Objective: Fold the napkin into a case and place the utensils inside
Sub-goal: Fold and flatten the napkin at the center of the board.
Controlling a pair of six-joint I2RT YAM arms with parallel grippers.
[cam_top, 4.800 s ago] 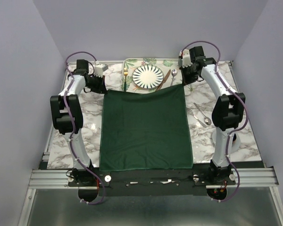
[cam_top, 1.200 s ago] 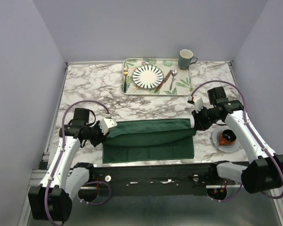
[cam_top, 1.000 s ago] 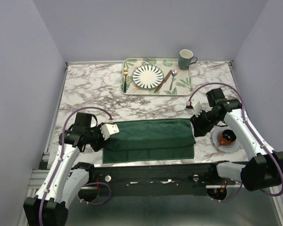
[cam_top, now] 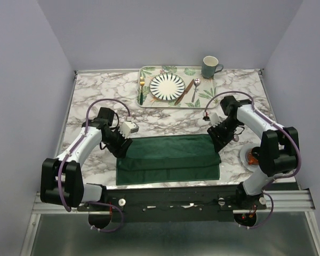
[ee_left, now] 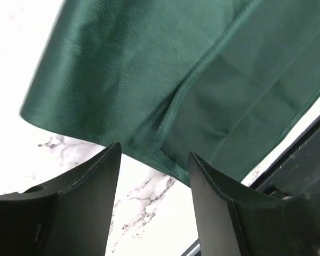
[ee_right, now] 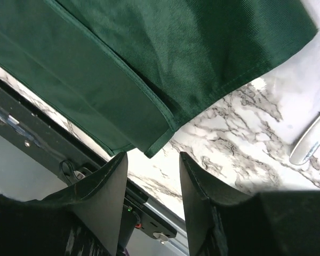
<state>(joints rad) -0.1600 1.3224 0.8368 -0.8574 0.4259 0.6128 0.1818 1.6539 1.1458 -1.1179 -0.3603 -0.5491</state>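
The dark green napkin [cam_top: 168, 159] lies folded into a wide band near the table's front edge, its upper layer stopping short of the near hem. My left gripper [cam_top: 121, 150] hangs open over the band's left end, and in its wrist view the napkin [ee_left: 149, 80] lies beyond the gripper [ee_left: 154, 156], with only marble between the jaws. My right gripper [cam_top: 218, 144] stands open at the right end, and there too the napkin [ee_right: 149, 58] ends just ahead of the gripper [ee_right: 153, 159]. A gold fork [cam_top: 142, 88], brown knife [cam_top: 184, 92] and silver spoon [cam_top: 196, 88] lie on the tray.
The leaf-patterned tray [cam_top: 205, 98] with a striped plate [cam_top: 167, 86] sits at the back, a teal mug [cam_top: 209, 66] beside it. A small dish [cam_top: 254, 156] stands right of the napkin. Another silver utensil [ee_right: 309, 141] lies on the marble near my right gripper.
Both grippers have let go of the napkin's folded-over layer, which now lies flat. Both arms have swung their elbows toward the back of the table while the grippers stay at the napkin's ends.
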